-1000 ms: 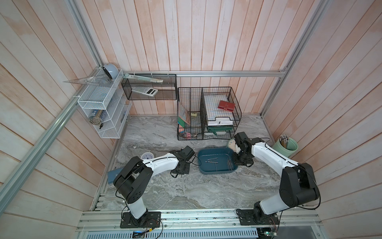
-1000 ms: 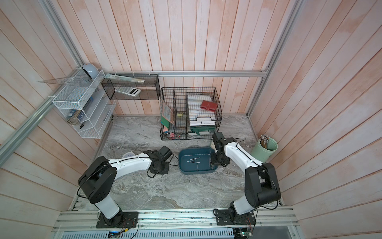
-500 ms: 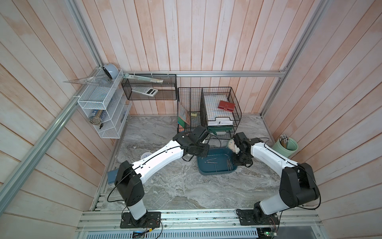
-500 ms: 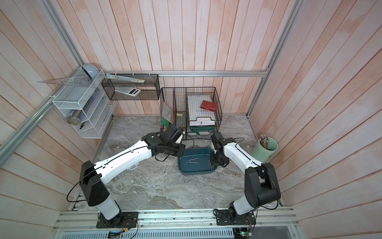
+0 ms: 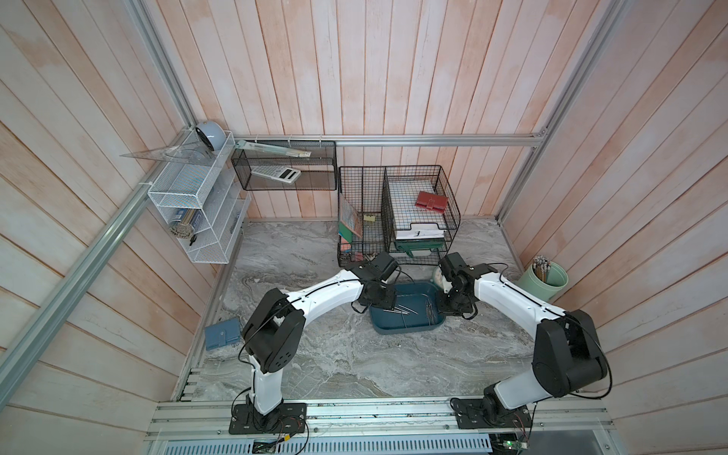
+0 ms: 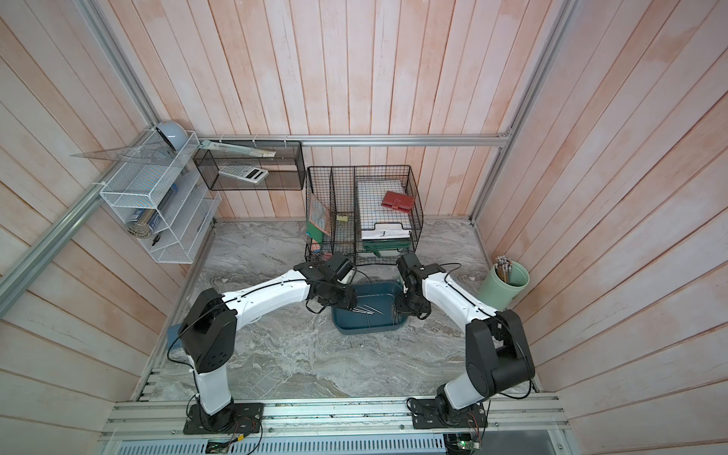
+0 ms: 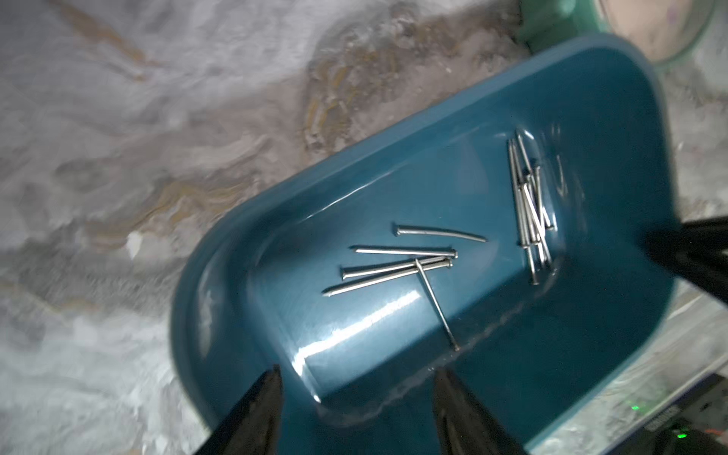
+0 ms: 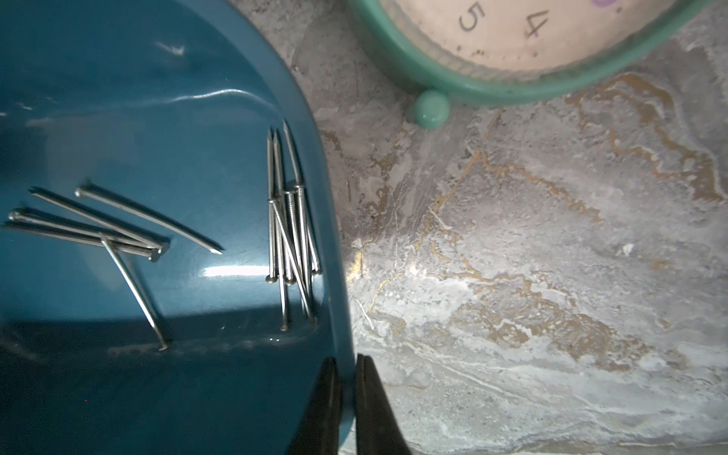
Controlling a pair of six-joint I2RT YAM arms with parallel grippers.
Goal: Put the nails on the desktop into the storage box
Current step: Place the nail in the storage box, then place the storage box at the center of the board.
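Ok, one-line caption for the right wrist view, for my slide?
Right pincer clamps the storage box rim; nails lie inside in two clusters, green clock beside on the desktop.

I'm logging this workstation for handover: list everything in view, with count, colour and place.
nails: about a dozen, silver, in the box
box: one, teal, middle of the desktop
clock: one, green rim, beside the box
cup: one, pale green, desktop's right edge, holding pencils
wire basket: one, black, at the back
wallet: one, red, in the basket
calculator: one, white, on the black wall shelf
case: one, blue, desktop's left edge
left gripper: one, black, open over the box
right gripper: one, black, shut on the box's rim
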